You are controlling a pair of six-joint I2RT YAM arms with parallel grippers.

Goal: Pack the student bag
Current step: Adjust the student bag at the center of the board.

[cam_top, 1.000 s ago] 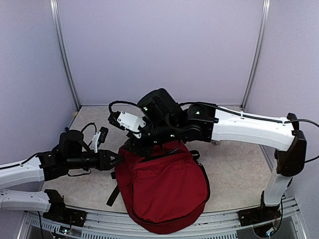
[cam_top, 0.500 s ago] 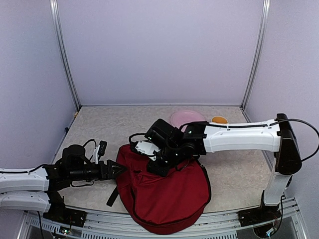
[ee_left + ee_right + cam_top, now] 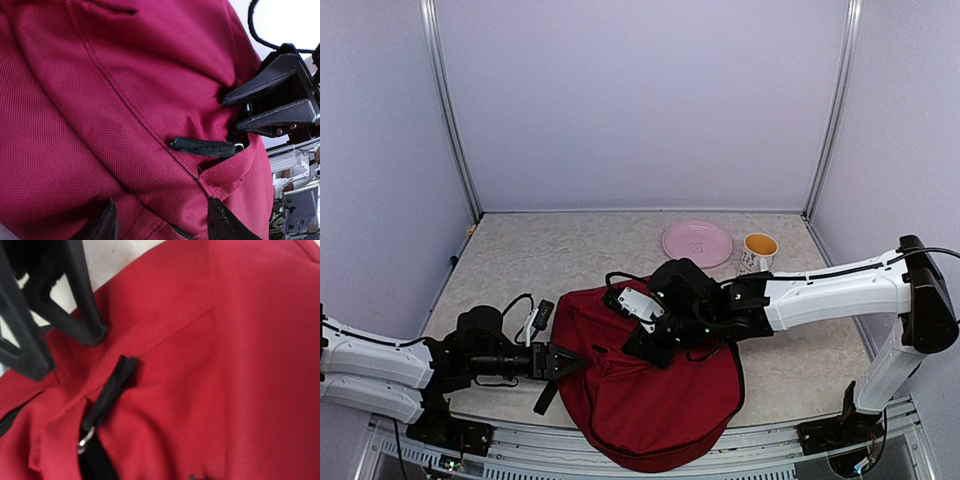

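Student bag (image 3: 660, 400) lies flat at the near edge of the table (image 3: 570, 250) — its zip pull (image 3: 202, 146) points lengthwise at the right gripper (image 3: 232, 111) just beside it (narrowed; whether it grips fabric I cannot tell) — left gripper (image 3: 160, 220) spread against the fabric.

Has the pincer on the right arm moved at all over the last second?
Yes. The right pincer has swung down the picture, clear of the pink plate it was hiding, to the student bag.
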